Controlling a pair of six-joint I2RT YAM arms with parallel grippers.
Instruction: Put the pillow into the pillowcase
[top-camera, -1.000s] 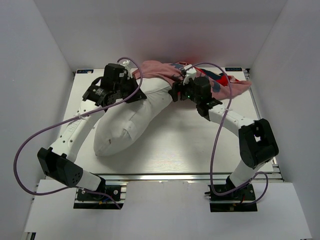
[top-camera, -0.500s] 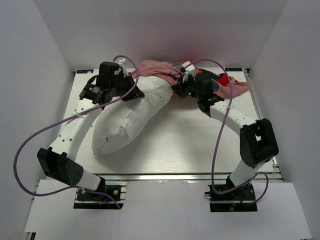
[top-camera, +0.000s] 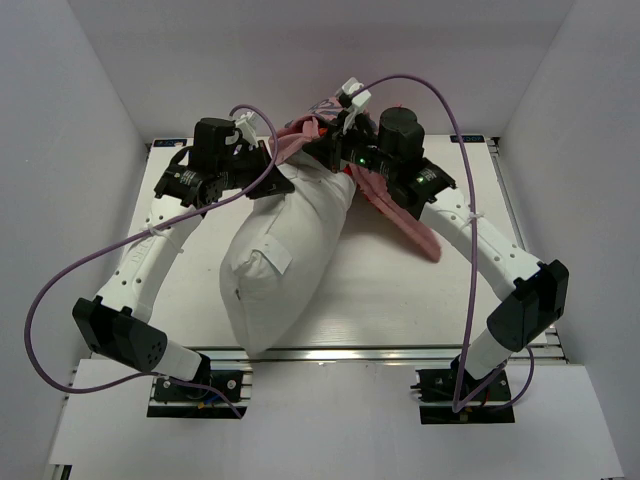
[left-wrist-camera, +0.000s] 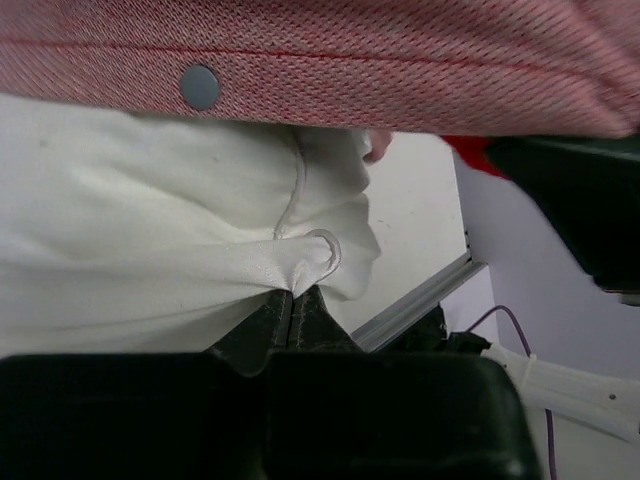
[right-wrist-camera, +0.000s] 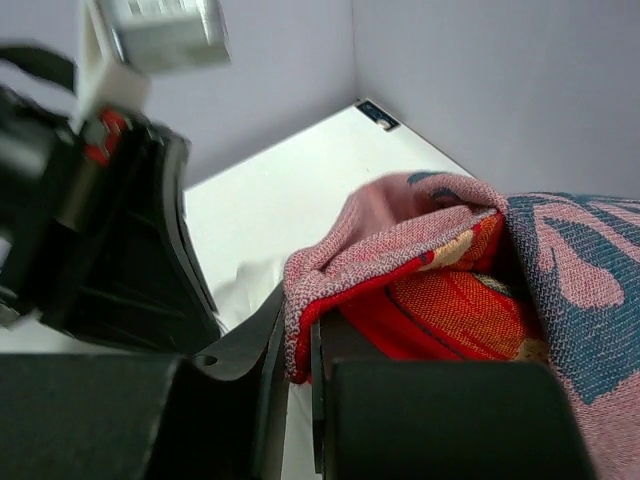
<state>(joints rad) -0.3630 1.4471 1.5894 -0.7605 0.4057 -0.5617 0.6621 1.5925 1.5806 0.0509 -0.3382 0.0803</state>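
The white pillow (top-camera: 285, 260) hangs lifted from its far corner, its lower end near the table's front edge. My left gripper (left-wrist-camera: 292, 297) is shut on a pinch of the pillow (left-wrist-camera: 150, 260) fabric. The pillowcase (top-camera: 400, 215), red and pink, is raised at the back and trails down to the right. My right gripper (right-wrist-camera: 298, 345) is shut on the hem of the pillowcase (right-wrist-camera: 420, 270), whose red and orange print shows beside the jaws. Both grippers, left (top-camera: 270, 170) and right (top-camera: 335, 150), meet at the back centre. A pink band of pillowcase (left-wrist-camera: 400, 60) with a snap lies over the pillow.
White walls close in the table (top-camera: 400, 300) on three sides. An aluminium rail (top-camera: 380, 352) runs along the front edge. Purple cables (top-camera: 60, 290) loop from both arms. The left arm's body (right-wrist-camera: 110, 230) sits close beside my right gripper.
My right gripper closed on the pillowcase hem and lifted it up and back. The pillow swung from lying on the left to hanging more upright near the centre.
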